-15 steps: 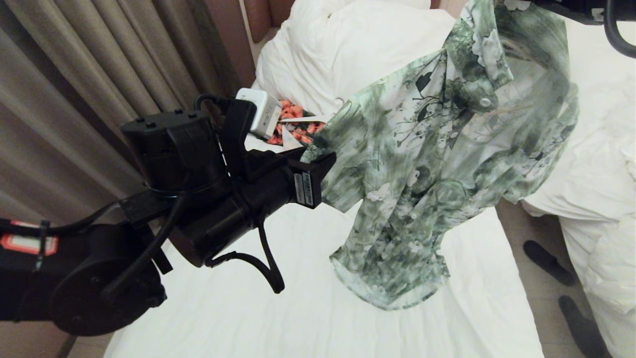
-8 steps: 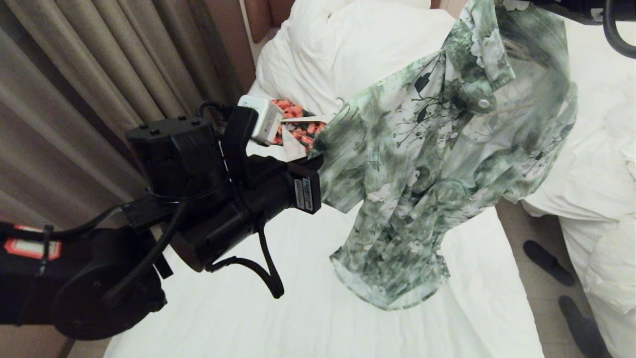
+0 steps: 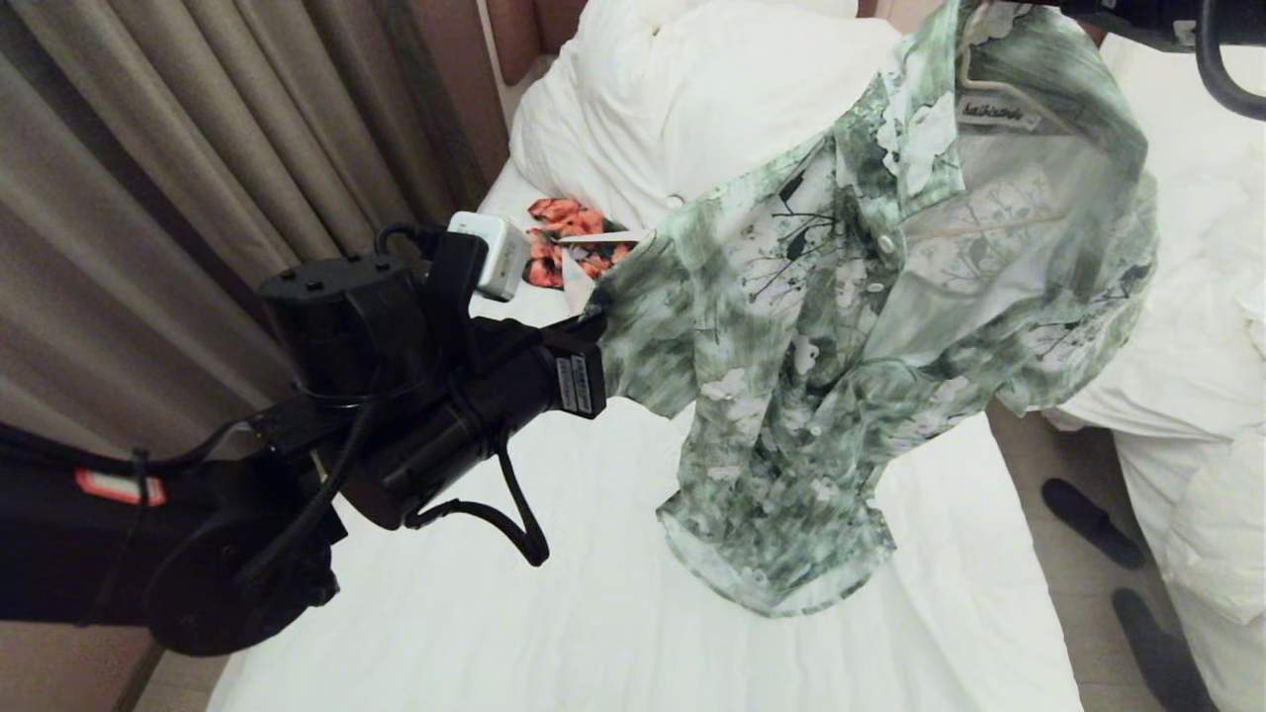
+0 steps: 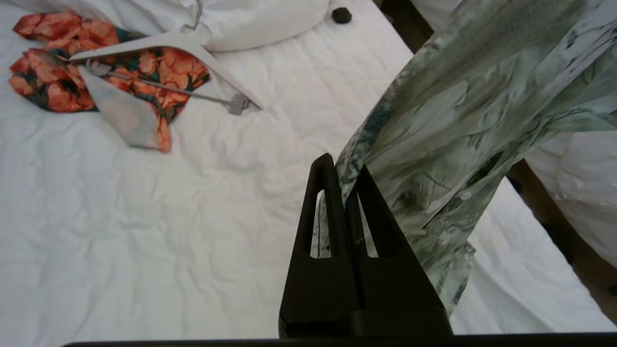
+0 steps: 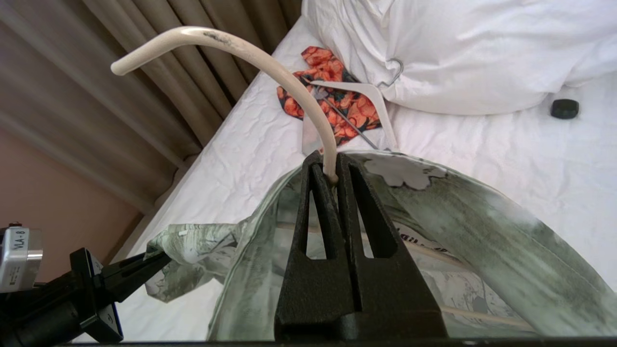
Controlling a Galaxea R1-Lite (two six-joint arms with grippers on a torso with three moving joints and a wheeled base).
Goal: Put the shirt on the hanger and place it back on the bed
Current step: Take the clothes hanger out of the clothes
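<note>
Not much to read here tbh. The white camera box (image 5: 17, 258) strapped on the robot's left arm has "VLA-8" printed on its side. There's a neck label (image 3: 997, 117) inside the shirt (image 3: 841, 326) collar with some script brand name, and small stickers (image 3: 580, 385) on the left wrist, both too tiny to make out.

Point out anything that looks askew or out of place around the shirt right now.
The shirt hangs lopsided: the right gripper holds the hanger by its hook, while the left gripper pinches one sleeve and stretches it sideways. On the bed, an orange floral garment lies crumpled under a white hanger.
</note>
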